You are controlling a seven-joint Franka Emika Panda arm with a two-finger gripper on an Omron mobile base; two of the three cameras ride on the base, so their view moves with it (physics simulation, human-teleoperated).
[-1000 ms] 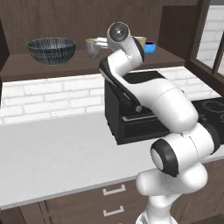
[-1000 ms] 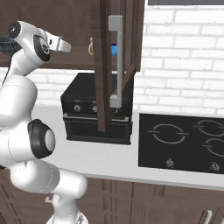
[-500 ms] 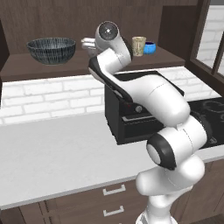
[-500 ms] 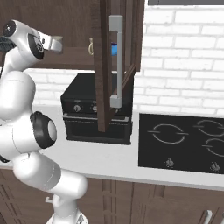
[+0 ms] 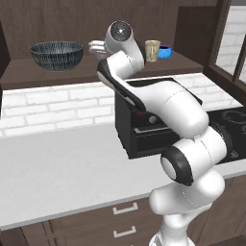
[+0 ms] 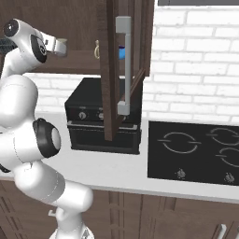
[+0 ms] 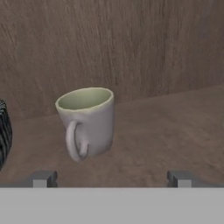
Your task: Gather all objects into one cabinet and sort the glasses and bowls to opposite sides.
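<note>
a pale grey cup point(image 7: 86, 122) with a handle is seen upright on the cabinet shelf point(image 7: 166, 127) in the hand view, its handle turned toward the camera, the wooden back wall close behind it. the gripper point(image 7: 112, 178) is spread wide, one fingertip point(image 7: 43, 178) low on each side, and nothing is held between them; the cup stands just ahead, left of the midline. a sliver of the large striped bowl point(image 5: 56, 54) is visible at the left edge of the hand view. in the left base view the bowl sits at the left of the shelf, the hand is raised to shelf height near the middle, and a beige cup point(image 5: 153, 50) stands further right, with the small blue bowl point(image 5: 165, 52) just beside it. in the right base view the cabinet door point(image 6: 122, 70) stands open with its grey bar handle point(image 6: 123, 65) facing the camera, above a black oven point(image 6: 102, 116) on the counter point(image 6: 121, 163)
</note>
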